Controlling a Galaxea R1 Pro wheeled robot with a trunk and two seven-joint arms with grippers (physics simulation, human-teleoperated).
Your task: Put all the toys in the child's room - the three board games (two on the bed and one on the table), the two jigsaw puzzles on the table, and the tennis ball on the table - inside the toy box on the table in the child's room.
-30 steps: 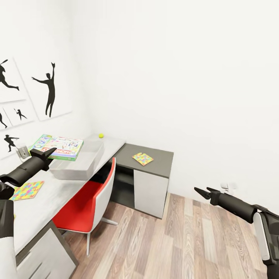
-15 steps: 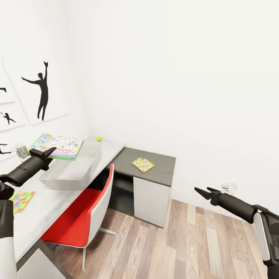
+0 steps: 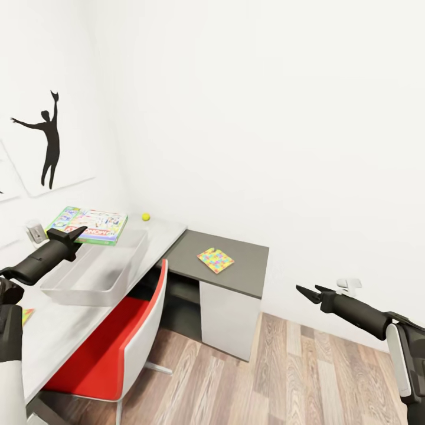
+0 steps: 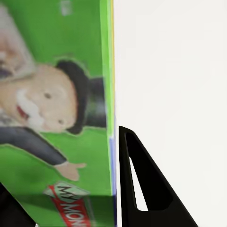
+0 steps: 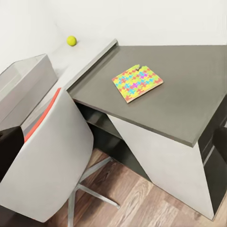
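Left gripper (image 3: 75, 232) clamped on green board game (image 3: 88, 224) at 9 o'clock over toy box (image 3: 94, 273); right gripper (image 3: 308, 292) at 4 o'clock, fingers apart, empty; tennis ball (image 3: 146, 216) on table (image 3: 71, 319); jigsaw puzzle (image 3: 215, 260) on dark section

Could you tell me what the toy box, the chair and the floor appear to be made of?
The toy box looks like matte light-grey plastic: thin, smooth sloping walls, no grain. The chair seems to have a smooth white shell, probably plastic, with a red seat that may be fabric. The floor looks like wood planks, grained and streaked brown and grey.
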